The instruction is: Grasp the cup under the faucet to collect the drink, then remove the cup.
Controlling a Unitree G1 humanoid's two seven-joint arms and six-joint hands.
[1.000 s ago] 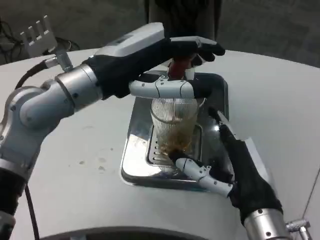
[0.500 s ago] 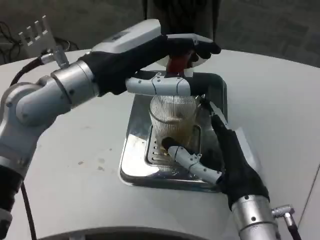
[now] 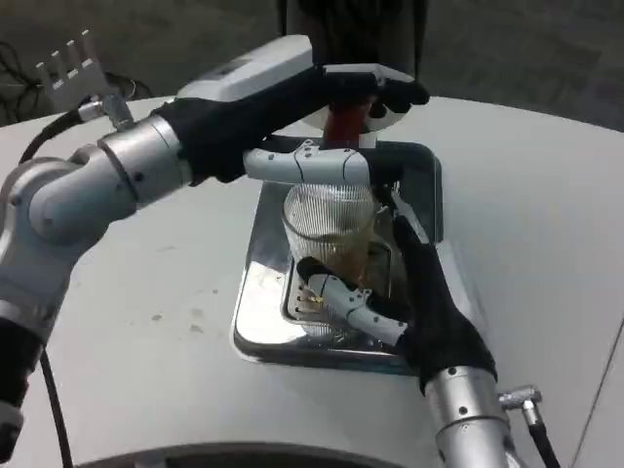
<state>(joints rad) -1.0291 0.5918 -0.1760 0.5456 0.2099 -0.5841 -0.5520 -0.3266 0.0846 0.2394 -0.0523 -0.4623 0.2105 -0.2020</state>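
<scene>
A ribbed clear cup with amber drink in its lower part stands on the grate of a steel drip tray, under the faucet. My right hand is open around the cup from the right: the thumb lies against its lower front and the fingers run up its right side. My left hand reaches in from the left and holds the red faucet handle, with fingers over the top and one white finger across just above the cup's rim. The spout is hidden behind that hand.
The dark dispenser body rises behind the tray. A white comb-like part and a black cable sit at the far left by my left forearm. The round white table spreads left and right of the tray.
My right hand has moved forward and left, and its thumb and fingers are still open around the cup. The cup has shifted slightly left. My left hand stays on the handle.
</scene>
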